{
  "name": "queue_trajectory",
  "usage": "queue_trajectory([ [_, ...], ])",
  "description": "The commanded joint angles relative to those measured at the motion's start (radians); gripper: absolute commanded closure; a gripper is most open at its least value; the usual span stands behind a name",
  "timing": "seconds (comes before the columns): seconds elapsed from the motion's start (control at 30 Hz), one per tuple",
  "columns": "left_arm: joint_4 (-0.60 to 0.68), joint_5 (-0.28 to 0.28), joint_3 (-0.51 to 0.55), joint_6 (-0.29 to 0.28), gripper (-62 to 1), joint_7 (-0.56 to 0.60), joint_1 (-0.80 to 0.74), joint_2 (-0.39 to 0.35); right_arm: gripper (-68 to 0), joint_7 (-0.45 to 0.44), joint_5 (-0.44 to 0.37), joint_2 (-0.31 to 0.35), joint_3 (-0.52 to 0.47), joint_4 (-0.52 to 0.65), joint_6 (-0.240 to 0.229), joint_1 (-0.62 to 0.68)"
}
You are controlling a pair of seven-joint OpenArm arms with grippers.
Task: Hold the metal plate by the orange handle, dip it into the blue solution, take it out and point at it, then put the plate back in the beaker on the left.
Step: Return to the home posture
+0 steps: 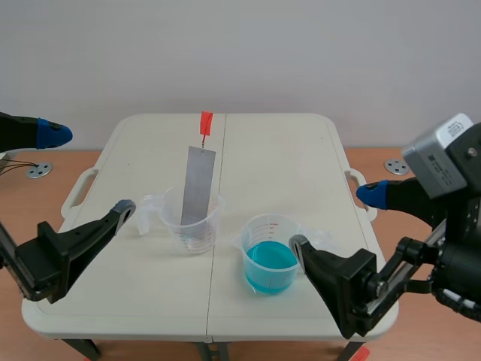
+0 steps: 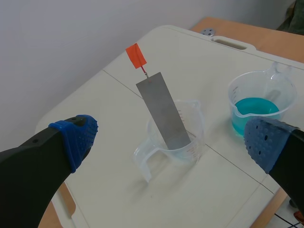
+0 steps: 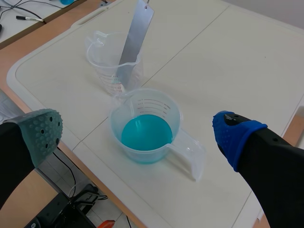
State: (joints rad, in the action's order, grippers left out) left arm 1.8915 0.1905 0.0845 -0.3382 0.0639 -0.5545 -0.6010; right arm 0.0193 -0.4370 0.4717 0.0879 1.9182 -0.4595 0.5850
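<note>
Long, flat, grey metal plate (image 1: 198,184), standing tilted in the empty beaker (image 1: 215,226), leaning on its rim. Small orange handle (image 1: 206,122) at the plate's top end, high above the empty beaker. Second beaker (image 1: 259,229), see-through, part full of blue solution (image 1: 270,259), just right of the empty beaker, not touching.

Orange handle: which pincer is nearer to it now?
Left. The left pincer is open beside the clear beaker, with the orange handle ahead and above it; the right pincer is open beside the blue solution beaker, farther off.
</note>
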Motion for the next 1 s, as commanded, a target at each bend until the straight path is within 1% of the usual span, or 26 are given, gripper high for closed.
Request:
queue_trajectory([
  [0.0, 0.013, 0.007, 0.003, 0.002, -62.3, 0.014, -0.005, 0.003, -66.3, -0.019, -0.012, 0.005, -0.005, 0.016, -0.001, -0.012],
  [0.7, 0.013, 0.007, 0.003, 0.002, -62.3, 0.013, -0.005, 0.003, -66.3, -0.035, -0.012, 0.004, -0.005, 0.016, 0.000, -0.012],
  [0.8, 0.013, 0.007, 0.003, 0.002, -62.3, -0.007, -0.005, 0.003, -66.3, -0.050, -0.012, 0.004, -0.005, 0.016, 0.000, -0.012],
  [0.97, 0.013, 0.007, 0.003, 0.002, -62.3, -0.011, -0.005, 0.003, -66.3, -0.050, -0.012, 0.004, -0.005, 0.016, 0.000, -0.012],
])
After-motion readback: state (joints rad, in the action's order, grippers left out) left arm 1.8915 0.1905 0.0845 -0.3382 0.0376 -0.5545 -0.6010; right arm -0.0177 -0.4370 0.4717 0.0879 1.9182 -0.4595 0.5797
